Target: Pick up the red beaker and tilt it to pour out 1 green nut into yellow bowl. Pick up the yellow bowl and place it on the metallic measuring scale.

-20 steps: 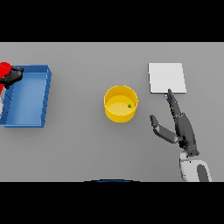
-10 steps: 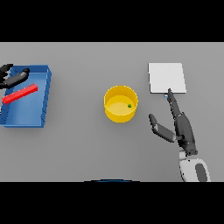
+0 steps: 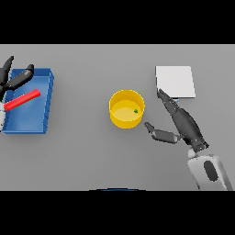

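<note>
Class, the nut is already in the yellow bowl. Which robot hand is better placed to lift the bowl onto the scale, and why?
The right robot hand. It lies open just right of the yellow bowl, between it and the metallic measuring scale. The left robot hand is far off at the blue tray.

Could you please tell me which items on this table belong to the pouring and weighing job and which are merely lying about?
Part of the job:
red beaker, lying in the tray
green nut, inside the bowl
yellow bowl
metallic measuring scale

Just lying about:
blue tray, which only holds the beaker
</note>
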You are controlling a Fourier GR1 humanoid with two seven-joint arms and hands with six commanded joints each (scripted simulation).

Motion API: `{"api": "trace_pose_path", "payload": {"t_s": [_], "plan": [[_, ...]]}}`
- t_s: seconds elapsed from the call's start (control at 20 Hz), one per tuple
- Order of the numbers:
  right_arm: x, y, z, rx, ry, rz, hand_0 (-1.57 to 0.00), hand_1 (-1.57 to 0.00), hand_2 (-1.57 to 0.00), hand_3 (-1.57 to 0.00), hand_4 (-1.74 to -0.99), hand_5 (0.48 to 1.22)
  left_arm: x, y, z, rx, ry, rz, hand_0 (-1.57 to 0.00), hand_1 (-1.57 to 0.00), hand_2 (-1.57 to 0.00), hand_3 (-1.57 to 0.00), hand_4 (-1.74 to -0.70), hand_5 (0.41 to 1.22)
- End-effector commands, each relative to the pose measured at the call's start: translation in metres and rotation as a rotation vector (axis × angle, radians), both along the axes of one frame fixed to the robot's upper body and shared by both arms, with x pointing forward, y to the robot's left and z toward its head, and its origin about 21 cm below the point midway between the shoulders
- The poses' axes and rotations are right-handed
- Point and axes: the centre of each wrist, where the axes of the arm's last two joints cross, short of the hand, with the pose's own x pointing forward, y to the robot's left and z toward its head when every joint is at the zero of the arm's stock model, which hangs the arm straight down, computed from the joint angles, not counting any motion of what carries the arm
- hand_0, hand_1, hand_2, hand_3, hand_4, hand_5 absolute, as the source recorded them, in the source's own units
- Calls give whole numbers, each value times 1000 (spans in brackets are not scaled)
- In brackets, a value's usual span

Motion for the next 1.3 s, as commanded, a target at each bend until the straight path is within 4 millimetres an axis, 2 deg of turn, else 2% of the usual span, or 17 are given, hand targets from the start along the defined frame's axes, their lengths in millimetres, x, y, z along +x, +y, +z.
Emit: {"api": "trace_pose_path", "payload": {"t_s": [0.0,0.2,0.4,0.5,0.75,0.9,1.05,1.15,1.25], "plan": [[8,1,4,-78,4,22,1,1,1,1,-1128,637,-2,0,0,-1,-1,-4,-13,-11,-11,-11,-800,673],[29,11,22,-369,-72,196,1,1,1,1,-1150,630,-1,-3,-3,-14,18,-5,-5,-4,-4,-4,-809,688],[46,31,32,-552,-121,362,1,1,1,1,-1167,639,0,0,-2,-8,19,-1,-1,-1,-1,-1,-809,687],[54,41,30,-631,-115,422,1,1,1,1,-1161,643,-2,5,-6,-8,26,-3,0,0,0,0,-805,691],[71,58,19,-745,-84,546,1,1,1,1,-1157,644,-3,8,1,-12,13,-5,1,1,1,1,-808,696],[83,67,23,-815,-67,602,1,1,1,1,-1161,658,-7,9,-2,-22,18,-1,1,1,1,1,-808,696],[85,79,15,-876,-22,639,1,1,1,1,-1164,670,-7,5,-1,-5,15,-13,1,1,1,1,-807,700],[90,87,18,-914,-6,656,1,1,1,1,-1174,674,-6,10,-1,-4,20,-6,1,1,1,1,-801,703],[95,87,12,-939,17,657,1,1,1,0,-1181,674,-4,11,-1,-1,23,-7,1,1,1,1,-800,703]]}}
